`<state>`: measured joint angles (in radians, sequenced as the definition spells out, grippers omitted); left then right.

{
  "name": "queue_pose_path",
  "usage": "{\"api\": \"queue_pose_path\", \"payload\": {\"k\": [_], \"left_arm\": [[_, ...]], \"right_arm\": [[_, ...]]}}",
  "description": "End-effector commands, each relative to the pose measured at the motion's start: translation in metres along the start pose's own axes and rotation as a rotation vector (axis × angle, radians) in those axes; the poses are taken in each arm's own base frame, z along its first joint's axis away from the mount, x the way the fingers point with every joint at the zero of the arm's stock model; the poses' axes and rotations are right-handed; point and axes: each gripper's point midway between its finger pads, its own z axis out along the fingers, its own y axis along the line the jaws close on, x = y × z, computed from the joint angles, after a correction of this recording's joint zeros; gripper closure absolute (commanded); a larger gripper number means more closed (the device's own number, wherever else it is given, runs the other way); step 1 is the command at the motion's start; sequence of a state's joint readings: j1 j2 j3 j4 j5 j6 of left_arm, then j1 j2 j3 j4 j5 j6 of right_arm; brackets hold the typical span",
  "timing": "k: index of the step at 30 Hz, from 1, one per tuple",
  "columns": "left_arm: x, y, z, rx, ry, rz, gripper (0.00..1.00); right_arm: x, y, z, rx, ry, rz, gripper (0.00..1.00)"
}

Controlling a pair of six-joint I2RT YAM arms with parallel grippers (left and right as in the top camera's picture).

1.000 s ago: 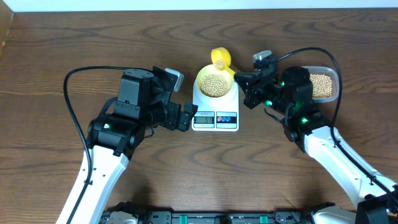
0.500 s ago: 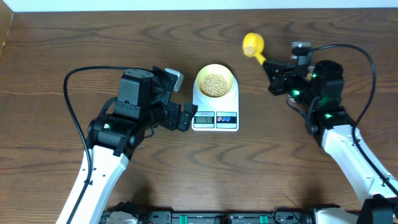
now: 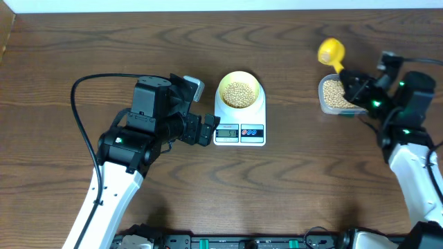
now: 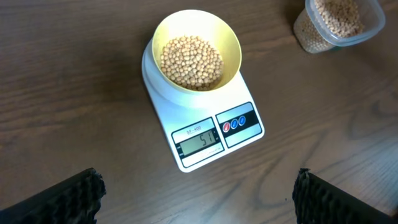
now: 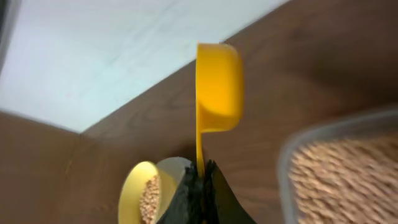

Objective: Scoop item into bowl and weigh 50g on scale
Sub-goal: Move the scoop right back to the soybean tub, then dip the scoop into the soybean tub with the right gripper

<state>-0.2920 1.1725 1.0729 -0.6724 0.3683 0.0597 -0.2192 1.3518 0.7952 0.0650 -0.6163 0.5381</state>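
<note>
1. Bowl [image 3: 239,90] full of beans [image 4: 191,60] sits on scale [image 3: 240,128], mid desk [image 3: 69,41]; display [image 4: 199,142] reads 51.
2. Left claw [image 3: 206,131] spread wide, empty, just left of scale.
3. Right claw [image 3: 349,81] pinched tight on handle of yellow scoop [image 3: 331,50]. Scoop held up off desk, just beside clear tub [image 3: 333,95] holding more beans, far right, well apart from scale.
</note>
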Motion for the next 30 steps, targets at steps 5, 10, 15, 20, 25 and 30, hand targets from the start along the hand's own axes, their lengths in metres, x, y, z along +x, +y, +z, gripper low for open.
{"api": "queue_pose_path", "payload": {"k": [5,10,15,20,25,30], "left_arm": [[0.001,-0.002,0.001,0.01,0.005,0.01,0.01],[0.001,-0.002,0.001,0.01,0.005,0.01,0.01],[0.001,-0.002,0.001,0.01,0.005,0.01,0.01],[0.001,-0.002,0.001,0.01,0.005,0.01,0.01],[0.001,-0.002,0.001,0.01,0.005,0.01,0.01],[0.001,-0.002,0.001,0.01,0.005,0.01,0.01]], "right_arm": [[-0.012,-0.046,-0.039,0.124,-0.025,0.033,0.99],[0.006,-0.052,-0.04,0.144,0.06,-0.217,0.99],[0.016,-0.064,-0.039,0.226,0.111,-0.352,0.99],[0.024,-0.069,-0.039,0.253,0.164,-0.495,0.99],[0.027,-0.077,-0.034,0.372,0.205,-0.653,0.99],[0.032,-0.074,-0.026,0.471,0.26,-0.855,0.99]]}}
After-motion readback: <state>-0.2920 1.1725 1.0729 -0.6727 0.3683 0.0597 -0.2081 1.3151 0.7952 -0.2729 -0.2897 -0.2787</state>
